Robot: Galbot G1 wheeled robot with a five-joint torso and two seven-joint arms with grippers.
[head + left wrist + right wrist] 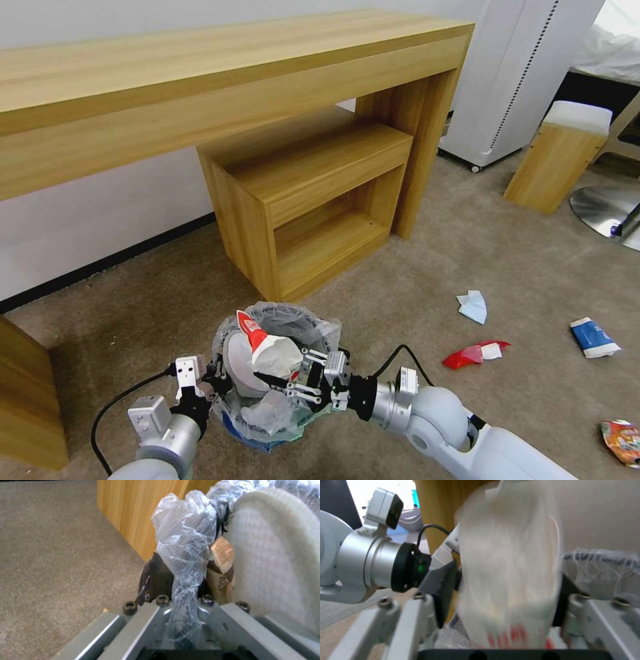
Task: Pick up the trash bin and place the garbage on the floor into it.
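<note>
A: Progress?

B: Partway, by my reading. The small round black wire-mesh trash bin (280,373), lined with crinkly clear plastic, is off the carpet and held close to the robot. The left claw (212,381) is clenched on its rim; the left wrist view shows twisted liner plastic (185,555) running down between the jaws. A white slipper (239,363) already sits inside the bin.

A: The right arm?

B: The right claw (288,385) is over the bin's mouth, jaws spread either side of a white crumpled wrapper with red print (267,347). In the right wrist view the wrapper (510,575) is a blur between the fingers (441,602). I judge it dropping or just let go, so I'd call the claw released, though contact can't be ruled out.

A: What's left?

B: Farther out on the carpet, well apart from both claws: a red-and-white wrapper (475,353), a light-blue mask (473,305), a blue-and-white crushed paper cup (592,337), and a crushed orange printed can or packet (621,440) at the view's edge. Four pieces at least remain.
</note>
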